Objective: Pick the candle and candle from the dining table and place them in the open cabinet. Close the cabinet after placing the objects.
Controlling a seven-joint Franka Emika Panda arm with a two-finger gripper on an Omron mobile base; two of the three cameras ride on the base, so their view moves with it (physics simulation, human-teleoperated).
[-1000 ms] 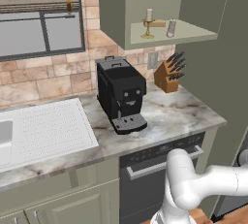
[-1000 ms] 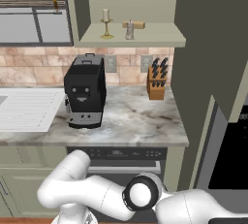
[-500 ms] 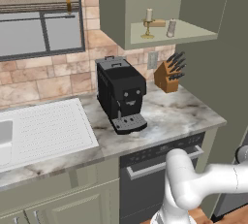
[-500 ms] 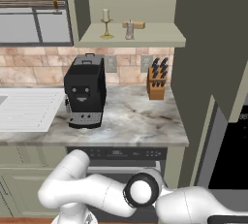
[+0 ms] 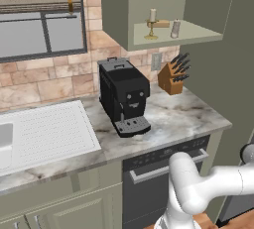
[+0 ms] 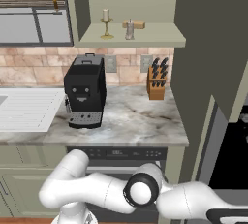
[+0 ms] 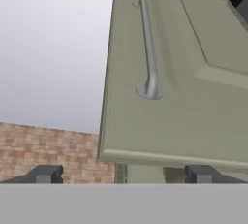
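Both candles, the cream candle on its gold stemmed holder (image 5: 152,24) and the stubby pale-grey candle (image 5: 175,28), stand upright on the shelf of the sage-green wall cabinet (image 6: 145,36). Remaining step: close the flat-panelled door (image 7: 193,97). The end effector (image 7: 123,173) is open and empty below the door's lower edge. The silver bar handle (image 7: 149,48) runs lengthwise up the panel. Push on the panel face near its free edge, keeping contact square throughout the swing.
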